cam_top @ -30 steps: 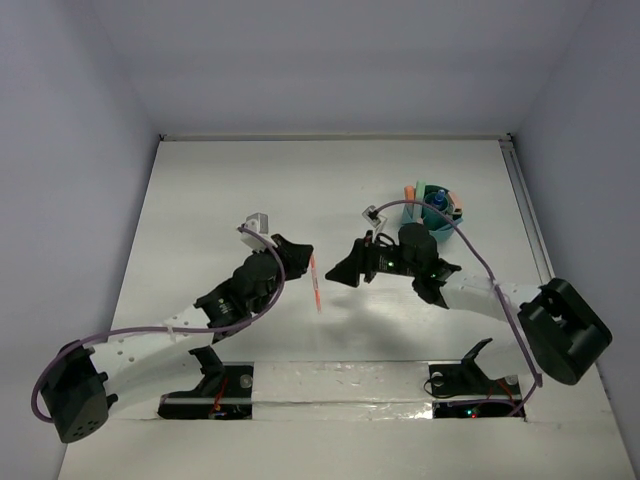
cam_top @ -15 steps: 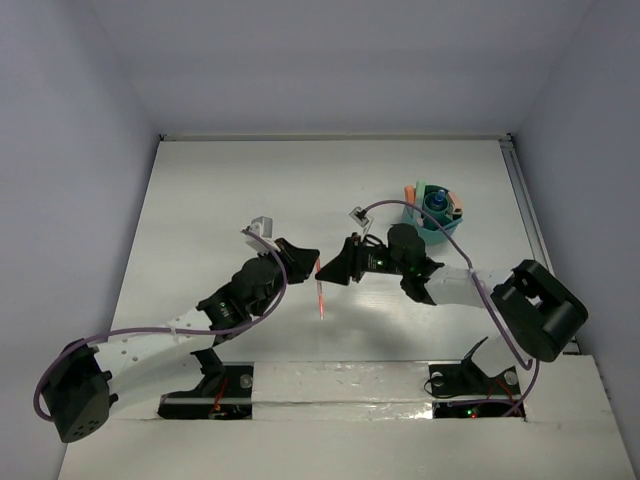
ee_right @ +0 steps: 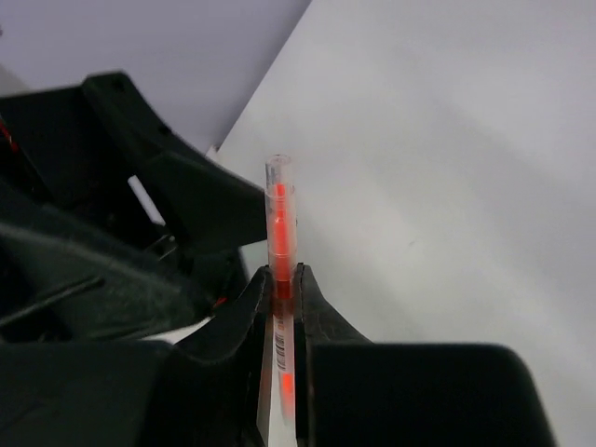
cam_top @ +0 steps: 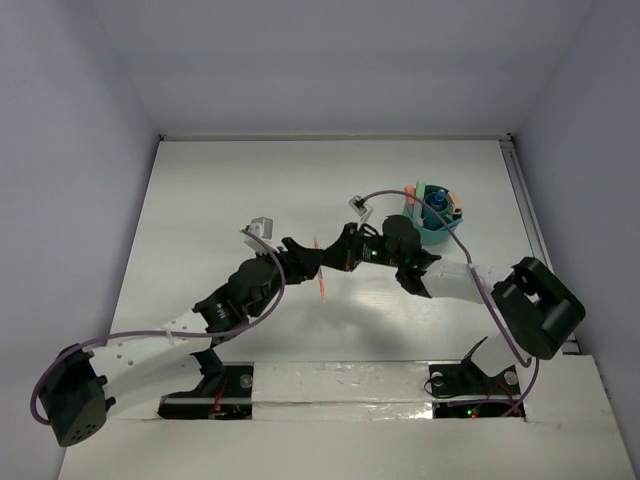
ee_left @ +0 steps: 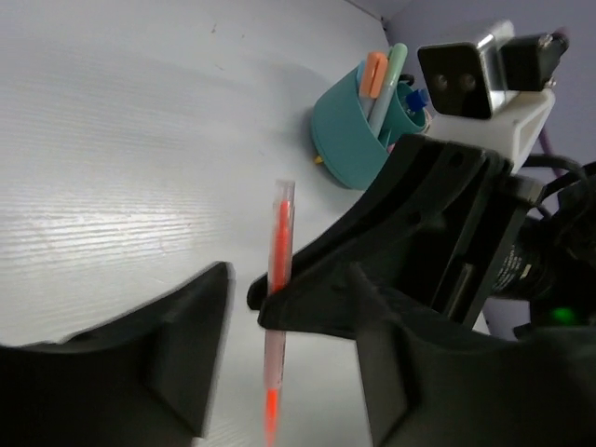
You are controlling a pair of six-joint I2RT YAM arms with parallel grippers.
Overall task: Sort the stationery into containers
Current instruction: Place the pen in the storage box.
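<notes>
An orange pen (cam_top: 321,281) hangs above the table's middle, between the two grippers. My right gripper (ee_right: 280,284) is shut on the pen (ee_right: 280,212), which stands nearly upright between its tips. In the left wrist view my left gripper (ee_left: 289,349) is open: its fingers (ee_left: 191,358) stand apart on either side of the pen (ee_left: 277,270) without touching it. From above, the left gripper (cam_top: 306,258) and right gripper (cam_top: 336,258) meet tip to tip. The teal container (cam_top: 433,226) stands at the back right with markers and a blue-capped bottle in it.
The teal cup (ee_left: 346,140) shows an orange marker and a light green marker sticking up. A purple cable loops over the right arm (cam_top: 470,280) near the cup. The box walls enclose the white table (cam_top: 250,190) on three sides.
My right gripper moved left to the pen and shut on it. My left gripper, shut on the pen before, has opened and let it go.
</notes>
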